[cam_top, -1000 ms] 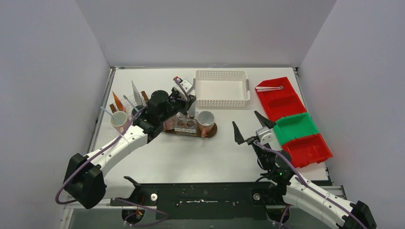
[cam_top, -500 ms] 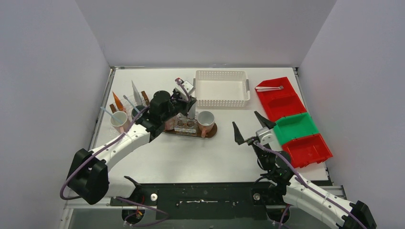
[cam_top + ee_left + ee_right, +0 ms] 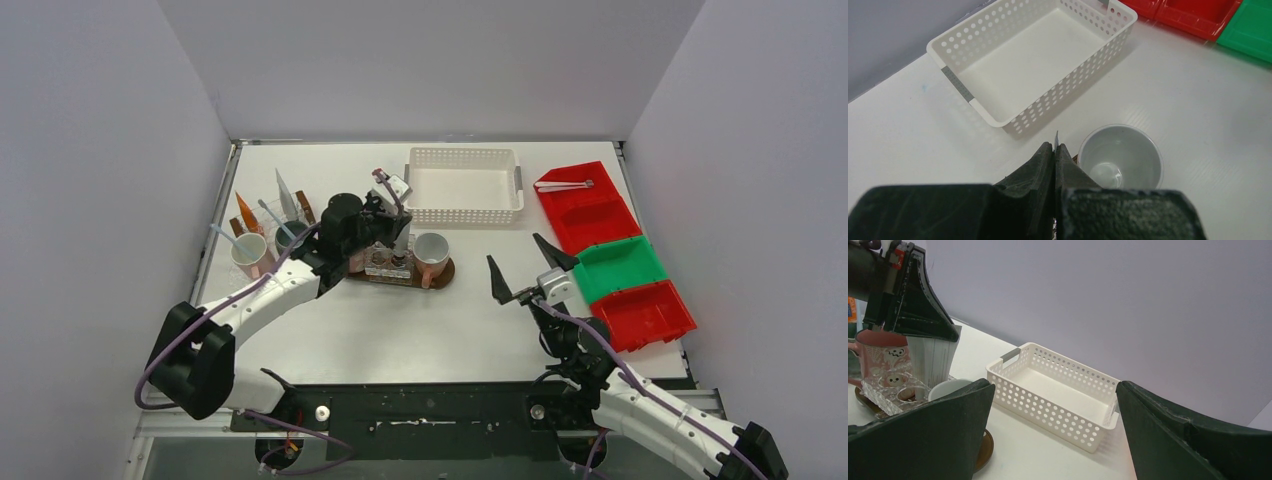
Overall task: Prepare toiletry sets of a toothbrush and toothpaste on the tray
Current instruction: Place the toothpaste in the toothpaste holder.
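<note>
Far left, off the tray: pinkish-white mug (image 3: 248, 252) with a toothbrush (image 3: 226, 236) standing in it, and an orange tube (image 3: 245, 212) upright behind it. More mugs sit beside it, partly hidden by the arm.

Left gripper (image 3: 398, 235) is over the tray (image 3: 445, 272), jaws clamped on a silver tube (image 3: 940, 357). Only the tube's thin flat edge shows between the fingers in the left wrist view, so it looks pinched at the crimped end. Expect the tube to be light and soft. The body will squash and slide, so hold the flat crimp, which is stiffer.

The white mug (image 3: 432, 250) sits on the tray's right end, empty inside. The pink mug (image 3: 883, 357) is just left of the held tube. The mugs are probably heavy, glazed, slippery and chippable. Take them by the wall at the rim or by the handle, and set them down gently. The toothbrush is slim, light and stiff, so pinch it mid-handle.

White basket (image 3: 465, 215) sits behind the tray.

Right gripper (image 3: 515, 252) has its jaws wide apart, holds nothing, and is well apart from the tray.

Writing: none readable. The pink mug has small cartoon faces. Print on the orange tube is too small to tell.
</note>
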Motion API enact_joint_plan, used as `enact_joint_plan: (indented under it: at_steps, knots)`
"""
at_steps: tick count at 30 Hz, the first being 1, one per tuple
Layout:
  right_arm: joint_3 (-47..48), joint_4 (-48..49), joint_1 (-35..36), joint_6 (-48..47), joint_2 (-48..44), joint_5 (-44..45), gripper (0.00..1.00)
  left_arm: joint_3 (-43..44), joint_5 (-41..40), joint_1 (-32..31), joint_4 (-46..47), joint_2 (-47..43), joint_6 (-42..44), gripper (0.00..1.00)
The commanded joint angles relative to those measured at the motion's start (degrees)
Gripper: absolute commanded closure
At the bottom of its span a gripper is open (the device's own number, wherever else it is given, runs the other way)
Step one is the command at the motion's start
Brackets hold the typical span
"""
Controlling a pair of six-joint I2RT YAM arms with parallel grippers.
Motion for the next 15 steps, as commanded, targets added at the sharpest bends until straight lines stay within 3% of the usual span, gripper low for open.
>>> enact_joint_plan:
  at_steps: [1,15]
  knots:
    - [-0.10,4.14,0.23,0.04,-1.09,-0.79,0.00,0.27,0.67,0.26,6.03,0.05,-0.32,1.00]
    - [-0.01,4.01,0.24,0.04,-1.18,-1.56,0.00,-1.80,-2.49,0.34,8.84,-0.22,-4.46,0.96]
